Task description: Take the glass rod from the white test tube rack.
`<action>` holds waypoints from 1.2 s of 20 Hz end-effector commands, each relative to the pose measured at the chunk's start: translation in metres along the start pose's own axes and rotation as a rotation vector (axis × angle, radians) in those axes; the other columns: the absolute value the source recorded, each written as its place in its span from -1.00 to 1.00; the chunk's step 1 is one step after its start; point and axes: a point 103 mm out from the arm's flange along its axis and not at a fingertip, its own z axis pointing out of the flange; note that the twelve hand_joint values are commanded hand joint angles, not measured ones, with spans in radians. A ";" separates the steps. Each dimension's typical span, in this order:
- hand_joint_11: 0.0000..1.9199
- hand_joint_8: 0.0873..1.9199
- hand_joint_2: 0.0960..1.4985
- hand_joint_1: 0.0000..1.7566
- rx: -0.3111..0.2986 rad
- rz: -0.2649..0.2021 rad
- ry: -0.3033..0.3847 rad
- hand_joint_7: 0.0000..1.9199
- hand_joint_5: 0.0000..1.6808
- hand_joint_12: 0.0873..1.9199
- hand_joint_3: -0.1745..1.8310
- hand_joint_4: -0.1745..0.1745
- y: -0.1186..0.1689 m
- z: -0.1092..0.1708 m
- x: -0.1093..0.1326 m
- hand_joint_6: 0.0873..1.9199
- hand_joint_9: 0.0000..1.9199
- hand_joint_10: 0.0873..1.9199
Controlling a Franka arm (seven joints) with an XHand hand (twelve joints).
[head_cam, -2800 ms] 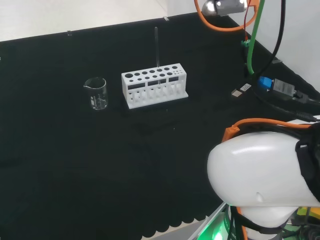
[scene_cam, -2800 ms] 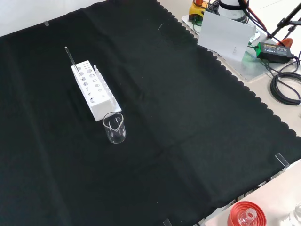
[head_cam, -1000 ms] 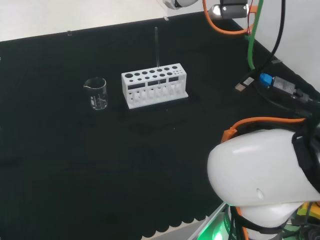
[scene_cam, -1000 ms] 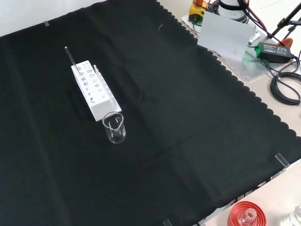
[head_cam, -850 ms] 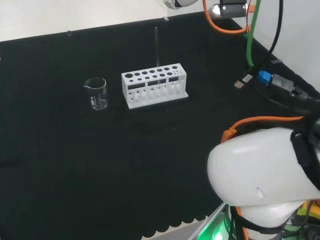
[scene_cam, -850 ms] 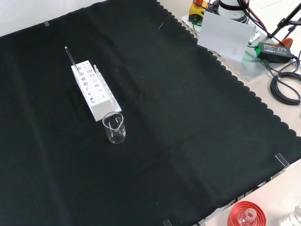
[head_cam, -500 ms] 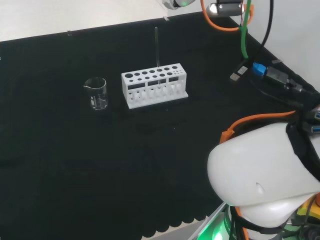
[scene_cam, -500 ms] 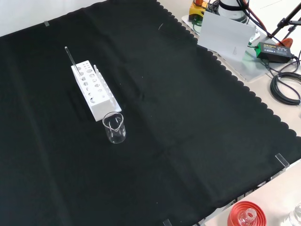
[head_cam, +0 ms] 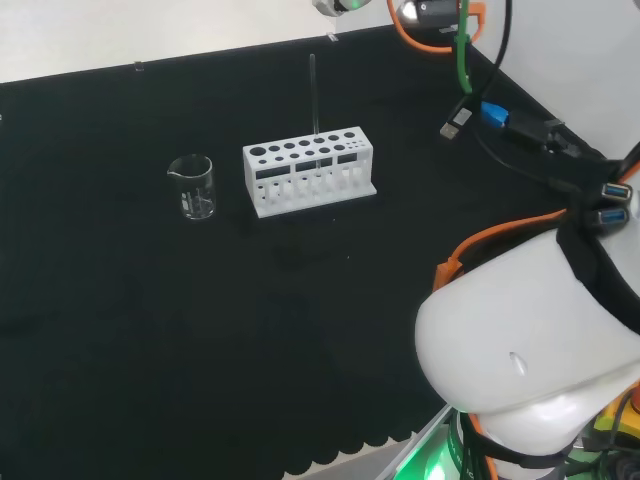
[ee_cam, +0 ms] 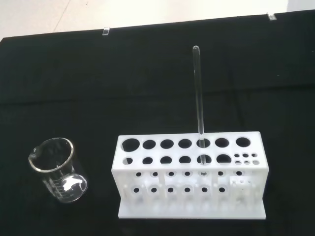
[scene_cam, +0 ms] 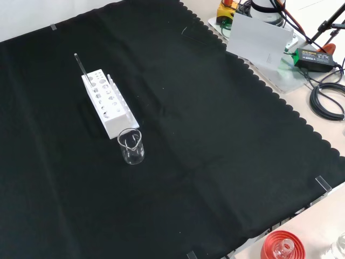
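Glass rod waiting upright in its rack, untouched.
I cannot tell how the robot hand is set; the glass rod (ee_cam: 199, 113) is standing in the white test tube rack (ee_cam: 192, 173) beside a beaker (ee_cam: 58, 170). I'm judging it light, slippery, brittle, so I'm planning to pinch high.

A matt black cloth (scene_cam: 226, 124) is covering the desk. The glass rod (ee_cam: 199, 98) is looking clear and smooth, the white test tube rack (ee_cam: 189, 177) matt plastic, the beaker (ee_cam: 59, 169) glossy clear glass, the arm's link (head_cam: 520, 340) shining white.
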 end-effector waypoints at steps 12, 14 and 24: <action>-1.00 -0.34 0.08 -0.37 0.042 -0.062 0.010 -1.00 -0.86 0.51 -0.38 -0.26 0.070 0.025 0.003 -1.00 -0.91 -0.03; -1.00 -0.34 0.08 -0.37 0.051 -0.068 0.016 -1.00 -0.85 0.51 -0.37 -0.26 0.080 0.032 0.004 -1.00 -0.91 -0.03; -1.00 -0.33 0.08 -0.37 0.060 -0.114 0.051 -1.00 -0.85 0.51 -0.37 -0.26 0.120 0.050 0.007 -1.00 -0.91 -0.03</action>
